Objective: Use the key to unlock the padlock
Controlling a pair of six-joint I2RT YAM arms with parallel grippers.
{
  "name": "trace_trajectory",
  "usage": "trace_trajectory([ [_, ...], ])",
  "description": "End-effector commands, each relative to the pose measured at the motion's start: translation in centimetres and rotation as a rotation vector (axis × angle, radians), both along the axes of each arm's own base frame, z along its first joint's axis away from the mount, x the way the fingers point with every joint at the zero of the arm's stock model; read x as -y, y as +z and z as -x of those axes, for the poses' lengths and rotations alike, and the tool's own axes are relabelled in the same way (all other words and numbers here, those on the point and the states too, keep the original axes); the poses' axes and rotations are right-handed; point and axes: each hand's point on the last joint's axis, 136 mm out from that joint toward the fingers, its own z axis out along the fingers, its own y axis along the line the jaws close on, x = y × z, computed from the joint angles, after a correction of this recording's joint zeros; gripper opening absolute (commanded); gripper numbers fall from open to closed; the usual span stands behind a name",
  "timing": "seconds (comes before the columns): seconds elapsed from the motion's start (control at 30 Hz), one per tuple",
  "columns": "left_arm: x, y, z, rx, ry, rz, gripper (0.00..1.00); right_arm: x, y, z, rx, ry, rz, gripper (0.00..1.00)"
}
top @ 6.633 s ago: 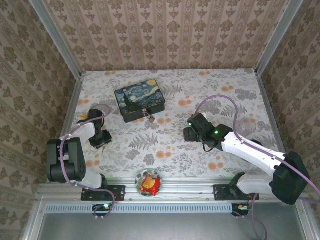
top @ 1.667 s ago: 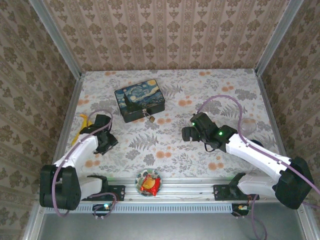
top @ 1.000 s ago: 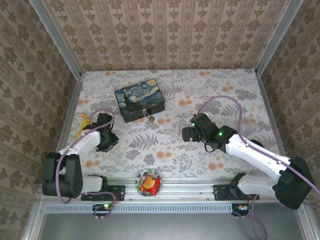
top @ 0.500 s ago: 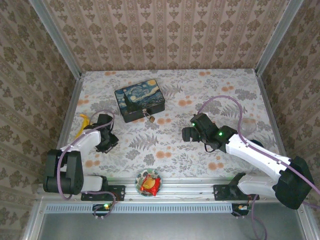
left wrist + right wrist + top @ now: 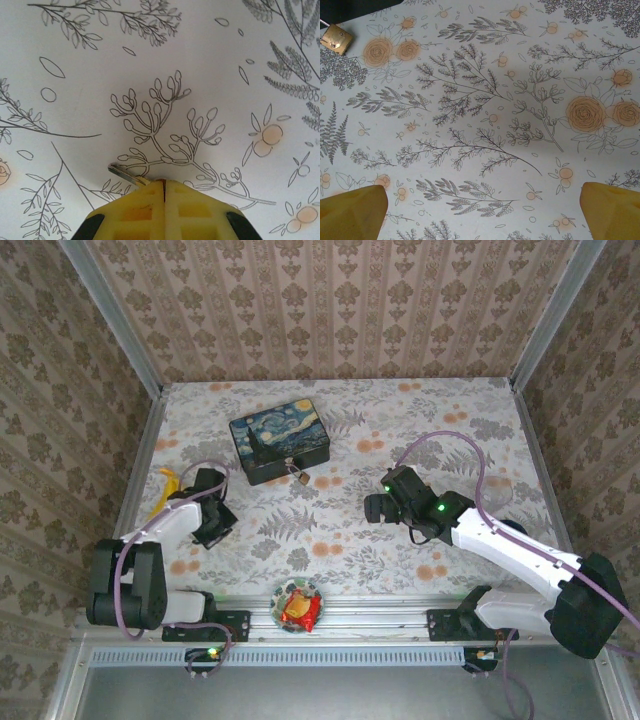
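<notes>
The small brass padlock hangs at the front of the painted tin box, and the right wrist view catches it at top left. My left gripper is low over the tablecloth at the left, its yellow fingers pressed together. A thin metal key sticks out leftward from those fingertips, its other end hidden behind the left finger. My right gripper hovers mid-table, right of the padlock. It is wide open with only cloth between its fingers.
A yellow object lies by the left wall beside my left arm. A small bowl with a red packet sits at the near edge. A clear cup stands at the right. Patterned walls close in on three sides.
The left gripper's fingers have closed together over the last half second. The left arm shifted only slightly. The right arm has stayed put and open.
</notes>
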Motion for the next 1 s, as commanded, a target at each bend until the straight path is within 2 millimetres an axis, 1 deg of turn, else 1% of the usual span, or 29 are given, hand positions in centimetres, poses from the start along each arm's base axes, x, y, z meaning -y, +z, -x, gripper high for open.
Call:
trace_trajectory([
  [0.0, 2.4, 2.5, -1.8, 0.089, -0.159, 0.043, 0.0, 0.6, 0.5, -0.3, 0.014, -0.036, 0.001, 1.0],
  [0.1, 5.8, 5.5, -3.4, 0.189, -0.364, 0.077, 0.0, 0.8, 1.0, -0.5, 0.026, -0.047, -0.006, 1.0],
  [0.13, 7.1, 6.6, -3.7, 0.22, -0.444, 0.073, 0.0, 1.2, 1.0, -0.2, 0.013, -0.051, 0.004, 1.0],
  [0.2, 9.0, 8.3, -4.0, 0.262, -0.573, 0.051, 0.0, 1.4, 1.4, -0.2, 0.016, -0.053, -0.004, 1.0],
  [0.33, 13.6, 11.6, -3.7, 0.389, -0.84, 0.053, 0.0, 1.7, 2.4, -0.3, 0.013, -0.058, -0.054, 1.0],
  [0.43, 16.3, 13.7, -3.4, 0.489, -0.978, 0.112, 0.0, 1.7, 3.4, -0.2, 0.009, -0.051, -0.115, 1.0],
  [0.53, 18.3, 15.7, -3.2, 0.577, -1.054, 0.174, 0.0, 0.6, 4.7, 0.0, 0.031, 0.006, -0.21, 1.0],
  [0.67, 21.3, 18.8, -2.5, 0.66, -1.138, 0.304, 0.0, -1.8, 6.2, 0.4, 0.115, 0.147, -0.334, 0.92],
  [0.7, 21.8, 19.4, -2.4, 0.668, -1.144, 0.322, 0.0, -2.4, 6.6, 0.6, 0.139, 0.182, -0.366, 0.89],
  [0.77, 22.8, 20.7, -2.2, 0.665, -1.148, 0.368, 0.0, -3.5, 7.6, 0.8, 0.206, 0.252, -0.438, 0.78],
  [0.83, 23.4, 21.6, -2.0, 0.635, -1.143, 0.395, 0.0, -4.3, 8.5, 0.8, 0.267, 0.299, -0.487, 0.7],
  [0.97, 24.4, 22.0, -1.2, 0.516, -1.127, 0.431, 0.0, -5.8, 10.5, 0.8, 0.362, 0.4, -0.536, 0.55],
])
